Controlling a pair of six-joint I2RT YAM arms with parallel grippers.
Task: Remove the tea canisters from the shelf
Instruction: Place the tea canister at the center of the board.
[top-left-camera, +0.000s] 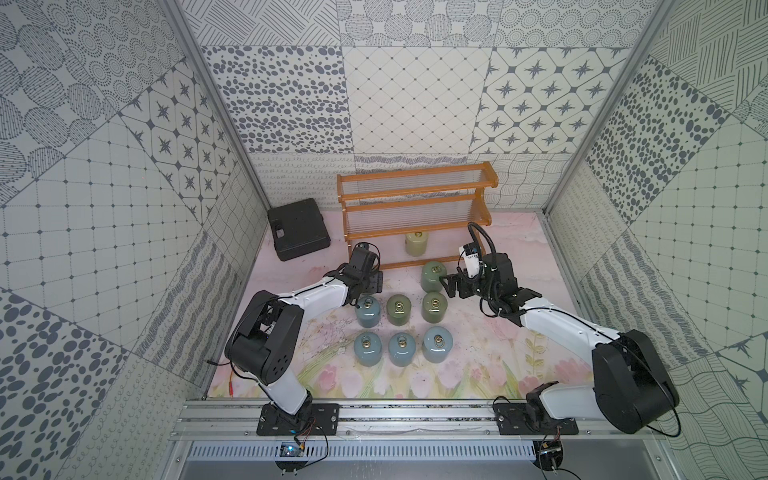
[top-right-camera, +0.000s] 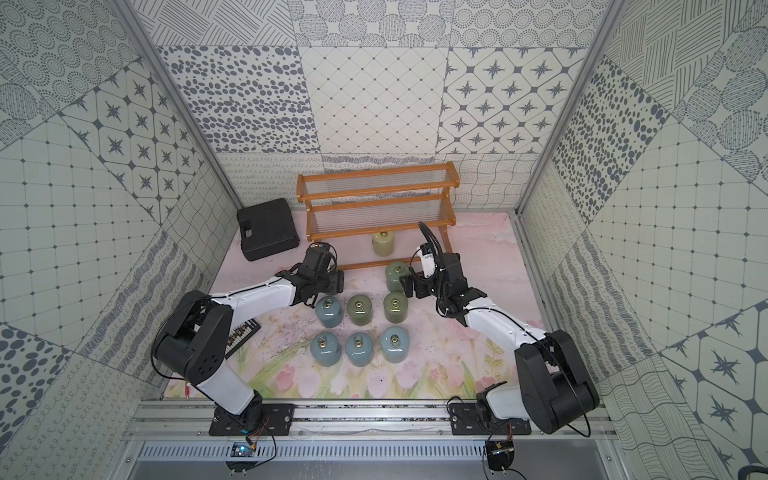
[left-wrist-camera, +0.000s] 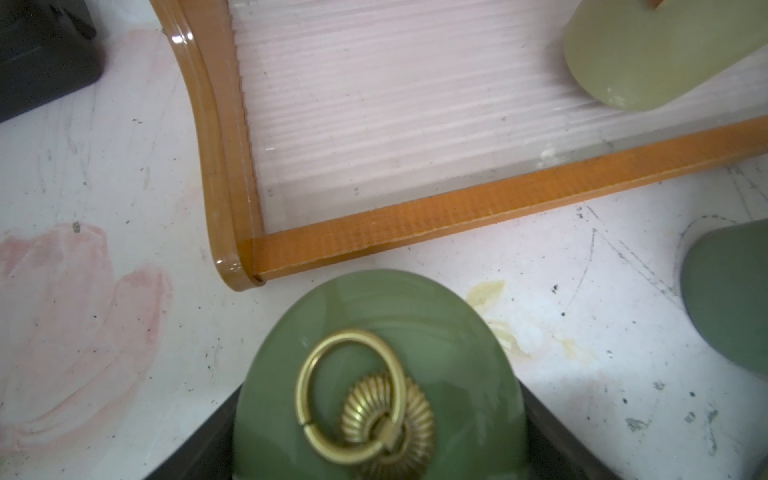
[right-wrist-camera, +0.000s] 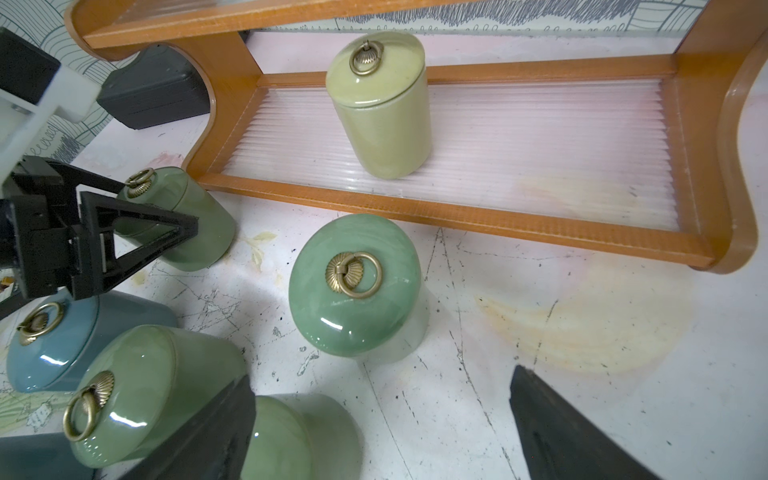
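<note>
**A:** As we read outward from the table's (top-left-camera: 478, 332) near edge, what comes first?

**B:** A near row (top-left-camera: 401, 351) of three blue-grey canisters, upright and apart. Behind it is a second row (top-left-camera: 399, 311), one blue-grey and two olive. We judge they are parked in tidy lines so the way to the shelf (top-left-camera: 415, 191) is open to both arms.

**A:** And the arms?

**B:** Past the second row, the left gripper (top-left-camera: 371, 285) has its fingers closed partway onto a green canister (left-wrist-camera: 374, 307), one finger on each side of the body, below the lid. That suits us, because the glaze looks slick and the brass ring hangs loose, so the body is the surer hold. It is just off the left end of the shelf's lowest rail. We cannot tell whether its base is touching the table.

**A:** The other one?

**B:** The right gripper (top-left-camera: 449, 287) is spread wide and has hold of nothing. A second green canister (right-wrist-camera: 324, 316) stands on the table just ahead of its fingertips, beside that same rail.

**A:** So what remains?

**B:** Farthest back, along the table's far edge, the shelf carries only the pale yellow-green canister (right-wrist-camera: 382, 116), upright near the middle of the lowest tier. We see nothing on the two upper tiers. Eight are off, so we judge the job nearly done. The open right arm seems best placed, though it must clear the rail and the tier above. A black case (top-left-camera: 297, 228) lies by the far left corner, out of the way.
</note>
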